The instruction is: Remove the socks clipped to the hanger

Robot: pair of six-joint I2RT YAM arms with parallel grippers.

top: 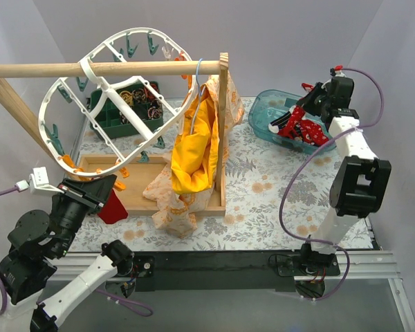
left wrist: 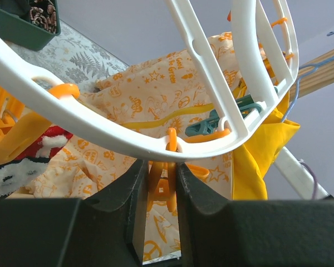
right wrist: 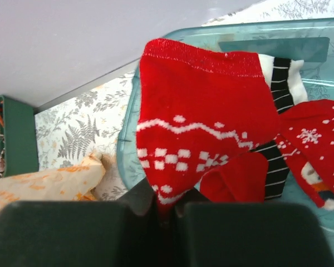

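Sock lengthwise out of clamped right pincer, cuff farthest; left pincer tight on orange peg.

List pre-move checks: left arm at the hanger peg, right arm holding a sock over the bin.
1. Right gripper shut on red patterned sock: ok.
2. That sock above teal bin: ok.
3. Left gripper closed on orange peg under hanger: ok.
4. That peg holds a sock: cannot tell.
5. Another red sock hangs by left gripper: ok.
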